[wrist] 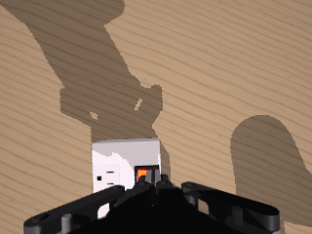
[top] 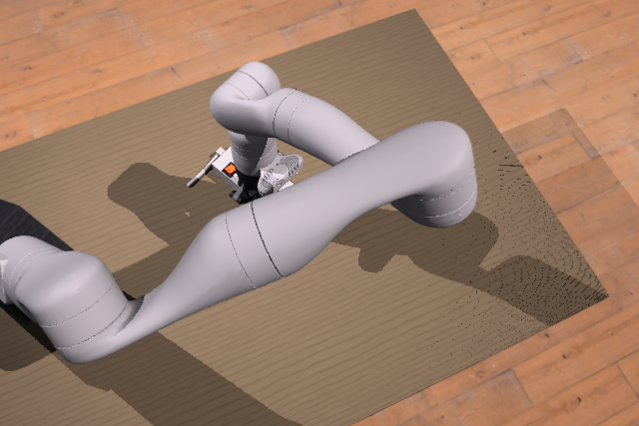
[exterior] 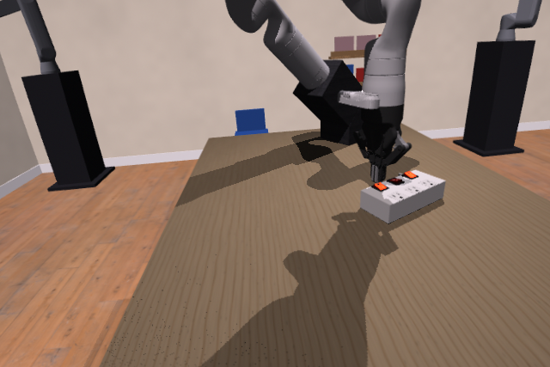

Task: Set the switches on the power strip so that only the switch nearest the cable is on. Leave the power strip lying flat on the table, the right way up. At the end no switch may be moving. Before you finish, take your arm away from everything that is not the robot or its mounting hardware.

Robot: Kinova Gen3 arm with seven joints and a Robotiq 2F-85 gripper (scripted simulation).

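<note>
Three switches on power strip (exterior: 401,198); claw (exterior: 376,172) closed, empty, over end switch (exterior: 380,186).

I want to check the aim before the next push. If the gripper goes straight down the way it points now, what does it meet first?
Most likely the lit orange switch at the near end of the power strip. The shut gripper points down just above it, holding nothing. Whether the tips already touch it, I cannot tell.
</note>
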